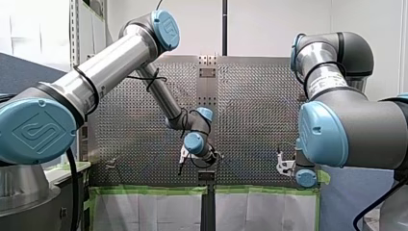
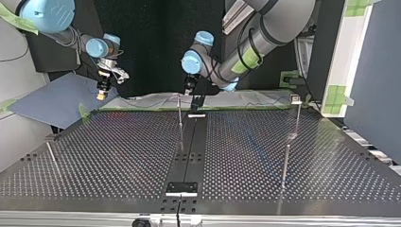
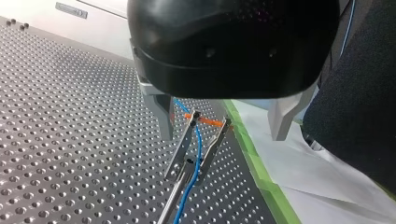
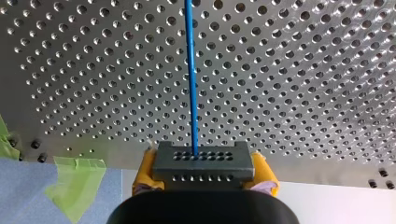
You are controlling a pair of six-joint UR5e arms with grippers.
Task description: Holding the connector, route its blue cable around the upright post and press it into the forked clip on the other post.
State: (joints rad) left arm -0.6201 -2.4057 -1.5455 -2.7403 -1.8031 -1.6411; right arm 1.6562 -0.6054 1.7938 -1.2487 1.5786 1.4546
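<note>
My right gripper clamps the dark connector between yellow pads, and its blue cable runs out over the perforated table. My left gripper hangs with its fingers spread wide at the forked clip, which has the cable lying in it. Green tape edges the table there.

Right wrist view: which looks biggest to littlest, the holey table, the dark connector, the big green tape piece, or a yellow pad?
1. Perforated table: fills most of the view.
2. Connector and green tape piece: about alike, so I won't rank them.
3. Yellow pad: a sliver beside the connector.
</note>
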